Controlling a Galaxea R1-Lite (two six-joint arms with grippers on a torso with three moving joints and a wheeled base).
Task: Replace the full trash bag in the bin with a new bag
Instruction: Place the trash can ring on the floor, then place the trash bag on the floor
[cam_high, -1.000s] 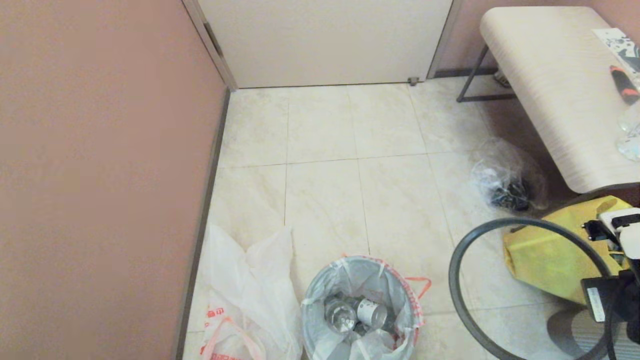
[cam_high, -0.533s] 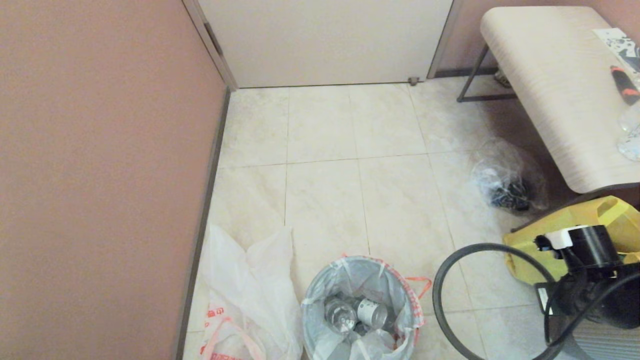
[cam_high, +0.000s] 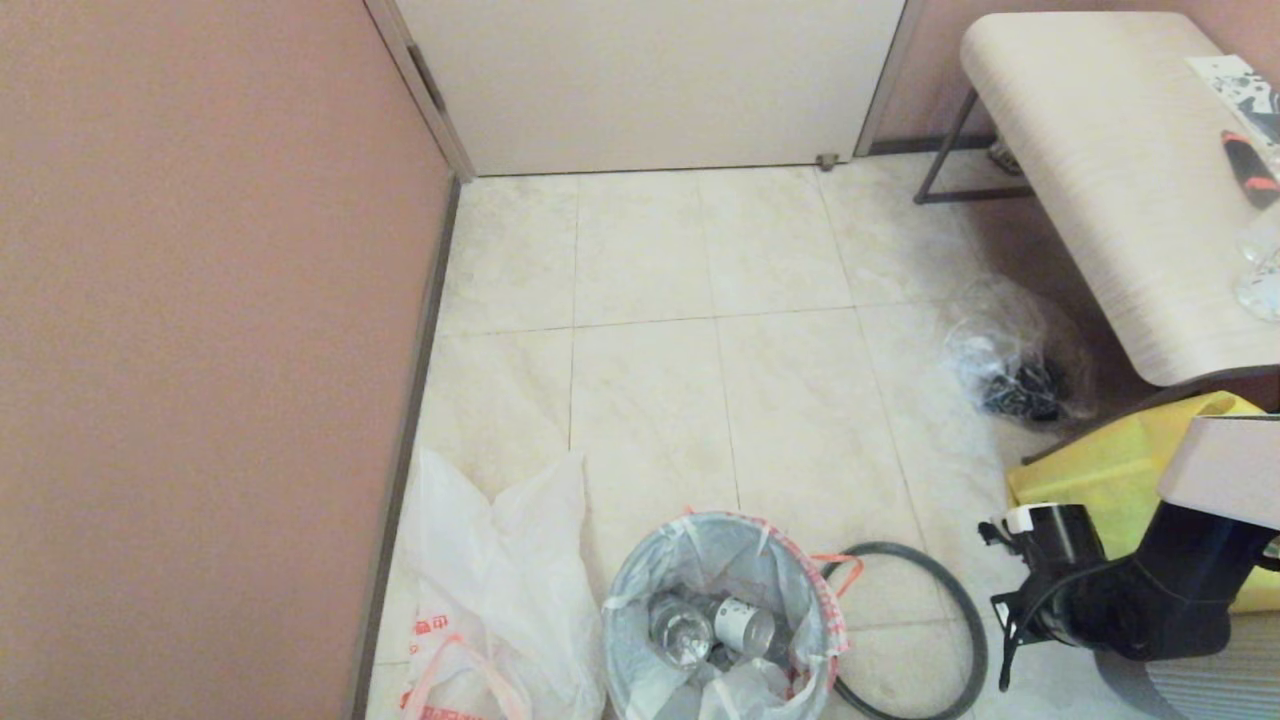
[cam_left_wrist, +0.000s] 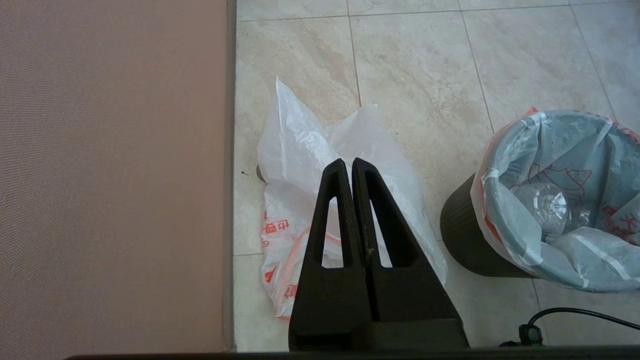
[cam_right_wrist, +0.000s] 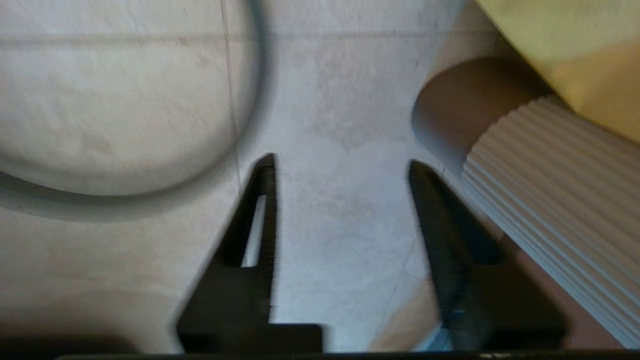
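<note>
The bin (cam_left_wrist: 462, 235) stands on the floor at the bottom middle of the head view, with no hoop on it. It is lined by the full trash bag (cam_high: 715, 625), whose printed edge folds over the top; clear bottles and a can show inside (cam_left_wrist: 550, 205). The dark grey rim hoop (cam_high: 884, 546) lies flat on the tiles just right of the bin, free of any gripper. The new bag (cam_high: 490, 570) lies limp by the left wall. My left gripper (cam_left_wrist: 348, 162) hovers shut above it, empty. My right gripper (cam_right_wrist: 342, 165) is open over bare floor beside the hoop (cam_right_wrist: 125, 206).
A yellow tote bag (cam_high: 1110, 470) and a clear bag with dark contents (cam_high: 1015, 360) sit at the right under a pale table (cam_high: 1120, 180). The pink wall (cam_high: 200, 350) bounds the left, a door (cam_high: 650, 80) the back. My right arm (cam_high: 1150, 590) is low at the right.
My right arm has come down and left with the hoop, which was raised in the air. The hoop now rests on the floor beside the bin and the gripper is off it.
</note>
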